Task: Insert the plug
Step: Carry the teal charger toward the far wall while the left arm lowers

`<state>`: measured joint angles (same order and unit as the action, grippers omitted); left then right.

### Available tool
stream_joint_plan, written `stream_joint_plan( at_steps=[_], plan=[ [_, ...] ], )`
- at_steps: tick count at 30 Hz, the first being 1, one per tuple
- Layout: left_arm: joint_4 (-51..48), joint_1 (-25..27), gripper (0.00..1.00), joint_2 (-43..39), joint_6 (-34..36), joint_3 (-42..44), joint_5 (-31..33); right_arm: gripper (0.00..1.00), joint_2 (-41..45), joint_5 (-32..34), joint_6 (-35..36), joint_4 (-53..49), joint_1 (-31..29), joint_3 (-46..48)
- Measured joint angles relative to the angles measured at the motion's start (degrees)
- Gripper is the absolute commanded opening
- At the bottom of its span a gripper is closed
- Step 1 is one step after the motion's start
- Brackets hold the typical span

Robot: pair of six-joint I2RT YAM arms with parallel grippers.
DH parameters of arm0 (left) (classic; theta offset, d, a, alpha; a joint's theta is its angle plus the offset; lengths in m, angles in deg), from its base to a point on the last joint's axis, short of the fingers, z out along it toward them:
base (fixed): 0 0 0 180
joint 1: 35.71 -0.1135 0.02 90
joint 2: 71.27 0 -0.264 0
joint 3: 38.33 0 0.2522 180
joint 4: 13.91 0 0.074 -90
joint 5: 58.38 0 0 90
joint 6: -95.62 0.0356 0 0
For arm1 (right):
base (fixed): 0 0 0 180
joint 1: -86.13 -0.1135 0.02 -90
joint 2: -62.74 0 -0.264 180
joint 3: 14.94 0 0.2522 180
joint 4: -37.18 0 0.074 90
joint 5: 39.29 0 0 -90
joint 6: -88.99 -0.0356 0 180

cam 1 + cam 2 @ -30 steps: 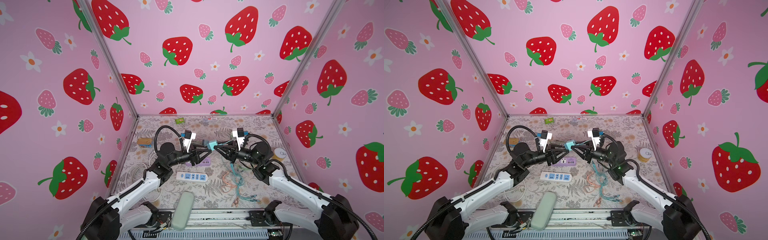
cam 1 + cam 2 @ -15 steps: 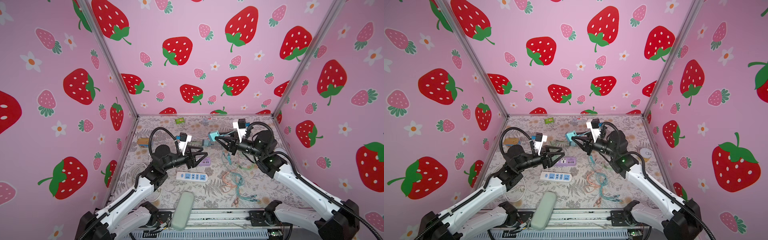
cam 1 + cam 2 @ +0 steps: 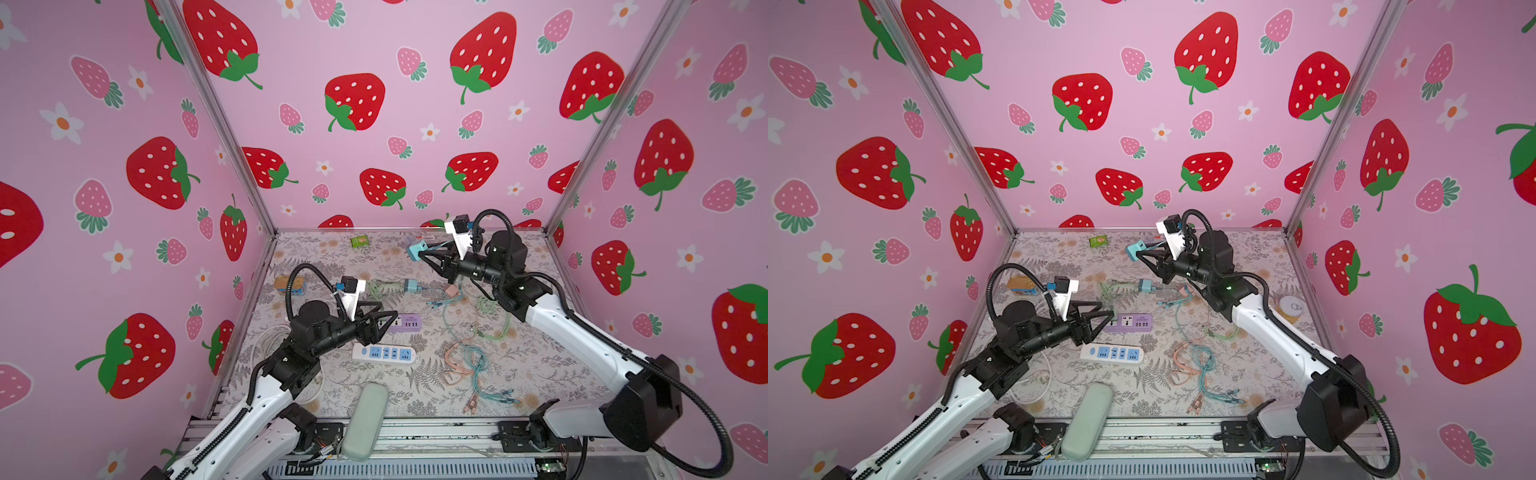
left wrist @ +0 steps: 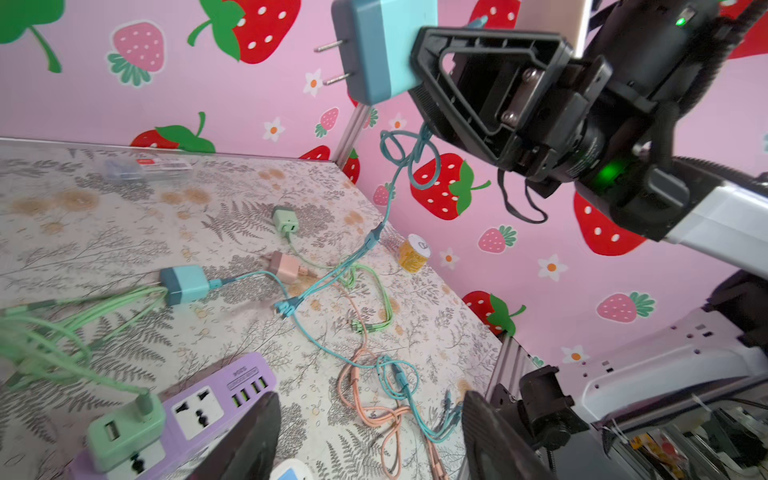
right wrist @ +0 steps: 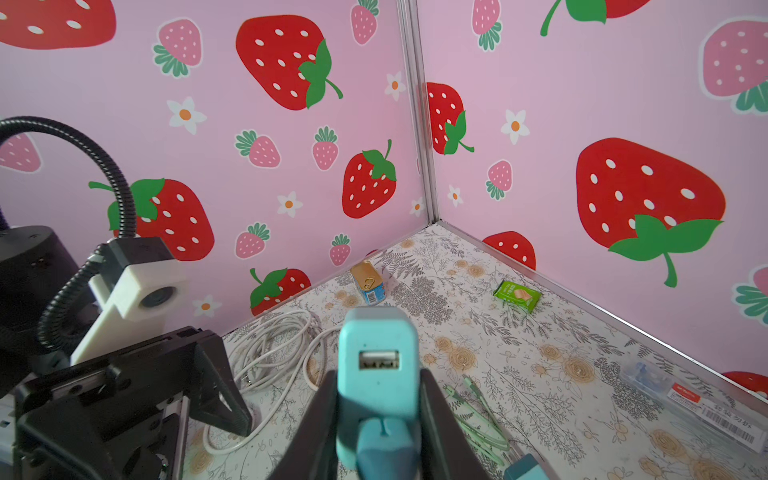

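Observation:
In both top views my right gripper point(image 3: 422, 254) point(image 3: 1139, 254) is shut on the light-blue plug point(image 3: 416, 250) point(image 3: 1134, 250), raised above the back of the table. The left wrist view shows the plug point(image 4: 384, 45) with two prongs pointing away from the right gripper and a teal cable point(image 4: 390, 195) hanging below it. The right wrist view shows the plug point(image 5: 378, 365) clamped between both fingers. My left gripper point(image 3: 390, 318) point(image 4: 370, 428) is open and empty, held well above the table near the purple power strip point(image 3: 409, 323) point(image 4: 216, 399). A green adapter point(image 4: 124, 432) sits in that strip.
A white power strip point(image 3: 384, 353) lies in front of the purple one. Loose adapters point(image 4: 185, 284) and tangled cables point(image 3: 469, 365) cover the middle and right. There is a tin point(image 3: 289, 284) at left, a yellow can point(image 3: 1291, 307) at right and a grey-green case point(image 3: 365, 419) at the front edge.
The grippers met at the plug a second ago. My left gripper has opened and drawn back down to the left. The right gripper has carried the plug up toward the back.

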<state>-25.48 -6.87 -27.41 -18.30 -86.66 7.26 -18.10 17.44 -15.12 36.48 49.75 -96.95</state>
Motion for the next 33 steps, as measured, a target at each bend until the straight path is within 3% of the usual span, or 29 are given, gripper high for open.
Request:
stream_joint_plan(
  at_steps=[12, 23, 33],
  plan=[
    [-8.7, -2.2, 0.71, 1.7, -0.6, 1.7, 11.7, 0.08, -12.6, 0.7, 5.2, -3.5, 0.1, -13.2],
    [-9.9, -4.9, 0.7, 3.1, -3.4, 4.4, 13.5, 0.07, -24.0, 2.1, 9.0, -6.2, 0.6, -28.4],
    [-9.4, -7.3, 0.68, 7.1, -6.0, 7.1, 13.3, 0.07, -30.7, 3.1, 11.7, -8.4, 0.7, -34.5]
  ],
)
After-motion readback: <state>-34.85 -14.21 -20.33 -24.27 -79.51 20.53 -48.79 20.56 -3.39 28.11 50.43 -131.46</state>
